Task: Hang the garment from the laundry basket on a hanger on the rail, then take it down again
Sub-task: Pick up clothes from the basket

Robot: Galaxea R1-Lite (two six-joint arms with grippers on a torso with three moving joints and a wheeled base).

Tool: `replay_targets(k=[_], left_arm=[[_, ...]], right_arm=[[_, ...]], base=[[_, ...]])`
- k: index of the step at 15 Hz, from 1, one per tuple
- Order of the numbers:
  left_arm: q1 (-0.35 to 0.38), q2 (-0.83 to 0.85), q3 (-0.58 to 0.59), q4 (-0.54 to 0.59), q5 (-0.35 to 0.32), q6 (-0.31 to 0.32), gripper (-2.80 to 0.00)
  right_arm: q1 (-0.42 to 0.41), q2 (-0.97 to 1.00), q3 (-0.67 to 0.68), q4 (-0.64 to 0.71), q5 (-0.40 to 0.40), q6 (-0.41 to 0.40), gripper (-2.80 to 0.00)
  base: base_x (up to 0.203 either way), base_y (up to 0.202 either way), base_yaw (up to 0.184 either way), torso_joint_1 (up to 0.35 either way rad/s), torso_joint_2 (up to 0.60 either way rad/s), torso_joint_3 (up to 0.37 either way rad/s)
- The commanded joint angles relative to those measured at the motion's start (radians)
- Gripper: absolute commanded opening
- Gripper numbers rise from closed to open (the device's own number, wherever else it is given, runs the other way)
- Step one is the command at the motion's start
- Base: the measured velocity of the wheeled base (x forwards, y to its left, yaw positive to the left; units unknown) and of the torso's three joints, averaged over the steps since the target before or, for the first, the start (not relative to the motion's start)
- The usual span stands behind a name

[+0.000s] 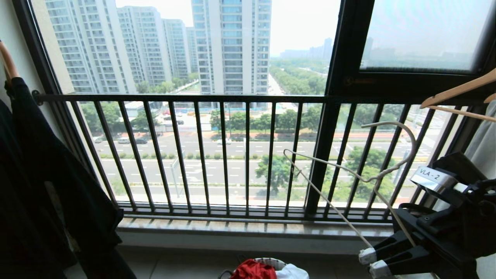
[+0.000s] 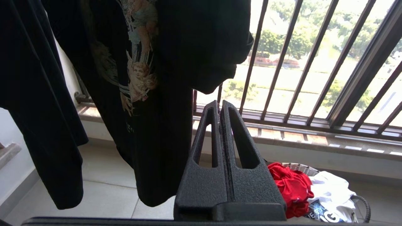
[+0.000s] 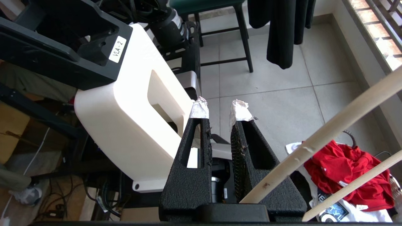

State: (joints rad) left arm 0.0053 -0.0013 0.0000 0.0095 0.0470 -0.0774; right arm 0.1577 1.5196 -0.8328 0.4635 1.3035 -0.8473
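The red garment [image 1: 254, 270] lies crumpled in the laundry basket [image 1: 271, 261] on the floor below the window; it also shows in the left wrist view [image 2: 290, 185] and the right wrist view [image 3: 342, 166]. The thin white wire hanger [image 1: 374, 179] stands up tilted at the right. Its wire [image 3: 329, 133] runs in between the fingers near their base. My right gripper [image 1: 372, 262] [image 3: 220, 109] is shut on it, taped tips slightly apart. My left gripper [image 2: 218, 105] is shut and holds nothing, raised in front of the hanging black clothes. The rail is out of view.
A black T-shirt [image 1: 58, 186] [image 2: 163, 94] hangs at the left. A wooden hanger [image 1: 457, 91] shows at the upper right. The dark barred window railing [image 1: 232, 99] runs across ahead. A white shirt [image 1: 292, 272] shares the basket. A stool [image 3: 241, 31] stands behind.
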Motion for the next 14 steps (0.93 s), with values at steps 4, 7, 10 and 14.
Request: replay_targets(k=[4, 7, 10, 14], left_arm=[[-0.001, 0.001, 0.000, 0.000, 0.001, -0.001, -2.80], [0.000, 0.001, 0.000, 0.000, 0.001, -0.001, -2.80], [0.000, 0.001, 0.000, 0.000, 0.001, -0.001, -2.80], [-0.001, 0.001, 0.000, 0.000, 0.001, -0.001, -2.80]], right_arm=[[0.000, -0.032, 0.000, 0.006, 0.005, -0.001, -2.80], [0.000, -0.032, 0.000, 0.004, 0.005, -0.002, -2.80], [0.000, -0.035, 0.000, 0.003, 0.005, -0.001, -2.80], [-0.010, -0.043, 0.000, 0.001, 0.007, -0.002, -2.80]], base=[[0.000, 0.000, 0.000, -0.211, 0.47, 0.263], [0.000, 0.000, 0.000, -0.233, 0.55, 0.313], [0.000, 0.000, 0.000, -0.227, 0.54, 0.307], [0.000, 0.000, 0.000, -0.202, 0.52, 0.311]])
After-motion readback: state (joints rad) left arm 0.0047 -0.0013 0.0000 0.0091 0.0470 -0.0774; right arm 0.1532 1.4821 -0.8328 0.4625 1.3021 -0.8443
